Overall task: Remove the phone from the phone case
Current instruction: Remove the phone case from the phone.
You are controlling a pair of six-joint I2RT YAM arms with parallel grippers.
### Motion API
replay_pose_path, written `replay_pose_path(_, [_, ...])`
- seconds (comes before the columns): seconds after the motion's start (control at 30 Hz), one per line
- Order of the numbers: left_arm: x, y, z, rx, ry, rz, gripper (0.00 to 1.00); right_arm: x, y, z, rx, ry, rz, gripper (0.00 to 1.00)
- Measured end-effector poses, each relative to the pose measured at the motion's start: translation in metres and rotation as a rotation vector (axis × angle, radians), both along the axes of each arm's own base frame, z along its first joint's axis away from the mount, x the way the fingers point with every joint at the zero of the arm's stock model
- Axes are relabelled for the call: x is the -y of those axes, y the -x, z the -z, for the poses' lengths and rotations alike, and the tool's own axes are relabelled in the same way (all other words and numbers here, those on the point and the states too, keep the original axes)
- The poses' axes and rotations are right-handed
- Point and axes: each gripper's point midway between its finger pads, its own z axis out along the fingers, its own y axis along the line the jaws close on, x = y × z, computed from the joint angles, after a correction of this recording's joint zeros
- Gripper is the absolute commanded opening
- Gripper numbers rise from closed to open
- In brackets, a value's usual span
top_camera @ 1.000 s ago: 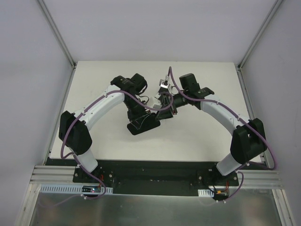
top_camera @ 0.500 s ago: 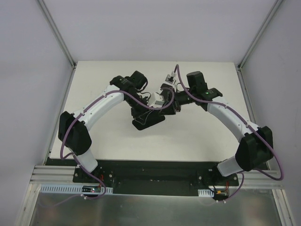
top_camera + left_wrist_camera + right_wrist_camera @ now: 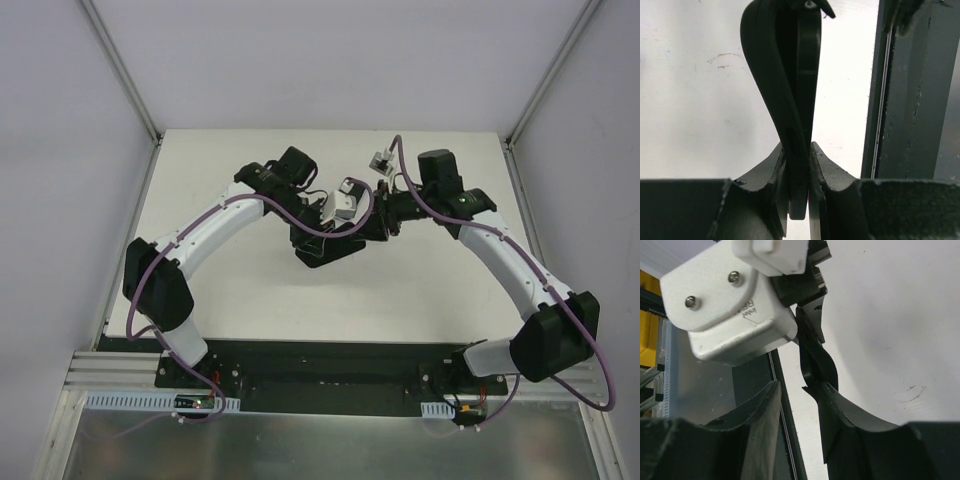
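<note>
Peeling the case, hands lifted further out

My left gripper [image 3: 799, 150] is pinched narrow on the black flexible phone case [image 3: 775, 75], which bows away above its fingers. The desk's dark edge runs just right of them. My right gripper [image 3: 797, 387] is part-way apart, the case's curled lip against one finger and the white desk [image 3: 690, 100] showing between. Since a second ago, both grippers and the phone have shifted further from my bases, and my right arm has swung outward.

Two white-and-black robot arms [image 3: 225, 215] are seen reaching inward over the white desk [image 3: 200, 290]. The left fingers [image 3: 318, 232] and right fingers [image 3: 372, 224] are set close together at a flat black phone case [image 3: 325, 250] near the desk's middle.
</note>
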Motion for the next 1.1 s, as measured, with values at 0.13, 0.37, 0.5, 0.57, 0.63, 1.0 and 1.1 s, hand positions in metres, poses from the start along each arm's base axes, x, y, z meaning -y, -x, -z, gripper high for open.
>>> replay_pose_path(0.13, [0.001,-0.001,-0.002,0.017,0.017,0.001,0.0,0.004,-0.006,0.0,-0.04,0.009,0.053,0.41])
replay_pose_path(0.37, [-0.001,-0.006,-0.005,0.066,0.019,0.005,0.0,0.013,-0.024,0.003,-0.139,0.022,0.18,0.41])
replay_pose_path(0.5, [0.004,0.001,-0.005,0.098,0.002,0.045,0.0,0.018,-0.042,0.016,-0.224,0.039,0.251,0.41])
replay_pose_path(0.57, [0.007,0.005,-0.004,0.108,-0.003,0.065,0.0,0.018,-0.047,0.023,-0.255,0.048,0.269,0.4])
replay_pose_path(0.63, [0.009,0.008,-0.003,0.113,-0.008,0.076,0.0,0.018,-0.049,0.028,-0.281,0.055,0.275,0.41])
replay_pose_path(1.0, [0.009,0.008,-0.003,0.131,-0.017,0.092,0.0,0.022,-0.046,0.006,-0.224,-0.011,0.26,0.44])
replay_pose_path(1.1, [0.009,0.008,-0.003,0.131,-0.017,0.093,0.0,0.026,-0.04,-0.002,-0.214,-0.049,0.24,0.48])
